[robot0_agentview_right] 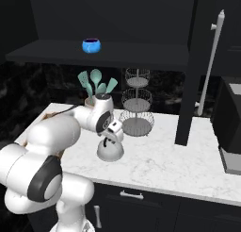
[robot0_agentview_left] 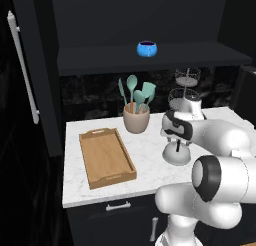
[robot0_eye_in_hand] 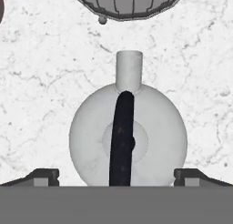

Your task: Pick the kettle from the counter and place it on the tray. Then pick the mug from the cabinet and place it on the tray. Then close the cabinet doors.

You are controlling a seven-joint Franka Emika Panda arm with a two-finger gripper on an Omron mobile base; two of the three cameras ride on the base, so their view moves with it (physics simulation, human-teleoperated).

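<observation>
Pincer [robot0_eye_in_hand: 116,175], fingers spread wide and empty, hangs directly above the squat grey metal kettle [robot0_eye_in_hand: 128,136] on the white marble counter [robot0_eye_in_hand: 45,82], its black arched handle [robot0_eye_in_hand: 122,141] running midway between the fingertips.

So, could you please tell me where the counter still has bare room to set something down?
The tray is bare inside. Open marble lies between the tray and the kettle, and right of the kettle toward the open cabinet door. It is crowded at the back, where the utensil crock and wire basket stand sit.
</observation>
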